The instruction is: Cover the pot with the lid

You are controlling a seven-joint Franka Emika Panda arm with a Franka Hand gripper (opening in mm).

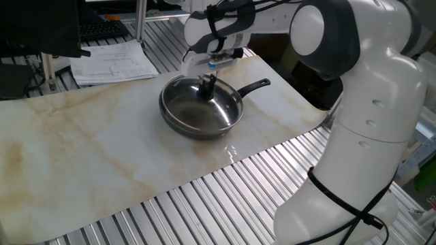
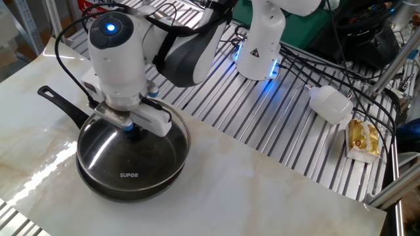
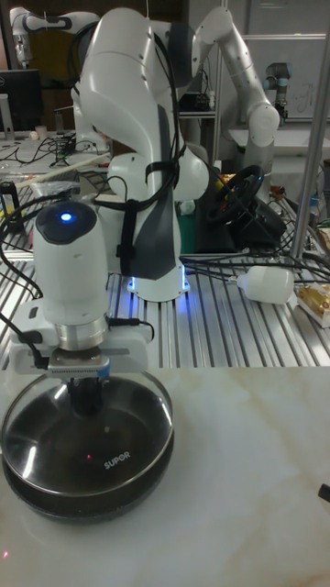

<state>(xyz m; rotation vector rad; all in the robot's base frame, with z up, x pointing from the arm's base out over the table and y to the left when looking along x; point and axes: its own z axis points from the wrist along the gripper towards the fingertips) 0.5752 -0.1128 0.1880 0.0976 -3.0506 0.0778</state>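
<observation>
Lid (image 2: 131, 152) held just above pot (image 1: 199, 122), metal rim offset from the pan's rim, with the pan showing below its front edge; glass marked "SUPOR" near the front edge. Pot positioned on the marble-patterned table (image 1: 82, 163), toward its far right part in one fixed view, long black handle (image 1: 253, 86) projecting right and away from the camera there, and up-left in the other fixed view. Gripper (image 2: 133, 131) directly above the lid centre, pointing straight down, fingers narrowed around the black knob (image 1: 206, 85); grip on the knob indicated in the other fixed view and the tall fixed view, where the dark fingers merge with the knob between the white gripper body and the glass. Blue indicator light lit on the wrist housing (image 3: 66, 261). Arm base (image 1: 361, 136) at the right table edge in one fixed view. Papers (image 1: 112, 62) lying on the ribbed metal surface behind the table. White oval object (image 2: 330, 103) and yellow packet (image 2: 363, 139) lying on the ribbed metal surface well apart from the pot, right of it in the other fixed view, among black cables (image 2: 308, 62).
</observation>
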